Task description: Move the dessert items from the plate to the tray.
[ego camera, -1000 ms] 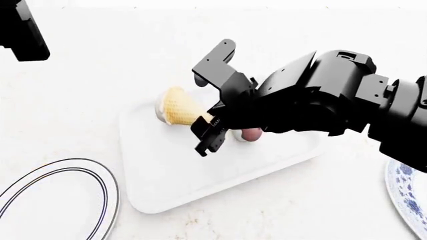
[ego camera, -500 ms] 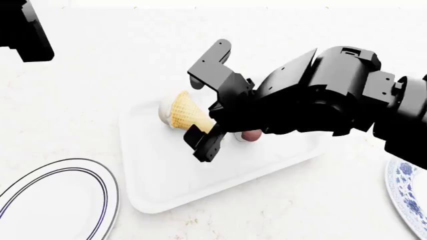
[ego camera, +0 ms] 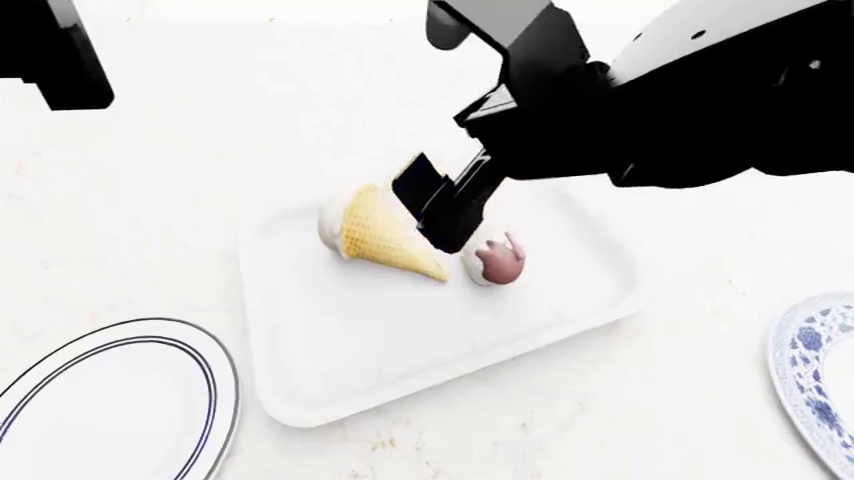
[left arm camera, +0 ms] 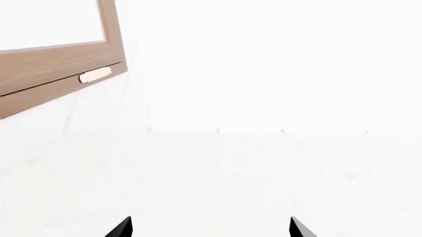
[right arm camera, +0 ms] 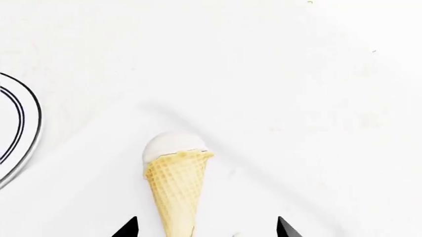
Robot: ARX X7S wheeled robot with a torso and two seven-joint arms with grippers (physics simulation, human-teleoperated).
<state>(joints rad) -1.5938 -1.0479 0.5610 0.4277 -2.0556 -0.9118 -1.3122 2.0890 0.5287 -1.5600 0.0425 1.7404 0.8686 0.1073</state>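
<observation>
Your tray [ego camera: 400, 370] holds both desserts: the cone [ego camera: 380, 240] lies on its side just below your right pincer [ego camera: 447, 205], its ice-cream end pointing away from the pincer toward the tray's far-left corner and its tip pointing back toward the scoop [ego camera: 497, 260]. That scoop, white with pink sauce, sits just beside the cone's tip, almost under the pincer's lower finger; the two look close but you cannot tell whether they touch. Your right pincer hangs above the tray with its fingers spread apart and nothing between them; in the right wrist view the cone [right arm camera: 175, 187] lies between the two dark fingertips [right arm camera: 125, 228], clear of both. The black-rimmed plate [ego camera: 107, 400], well off to the pincer's left on the table [ego camera: 160, 180], carries nothing, and the blue-patterned plate [ego camera: 814, 380], off to its right at the picture's edge, shows nothing on the part in view. Your left pincer [left arm camera: 209, 228] shows only two fingertips set wide apart with bare table between them, facing a blank white wall with part of a wooden frame at the upper left. No writing or labels can be read anywhere.
</observation>
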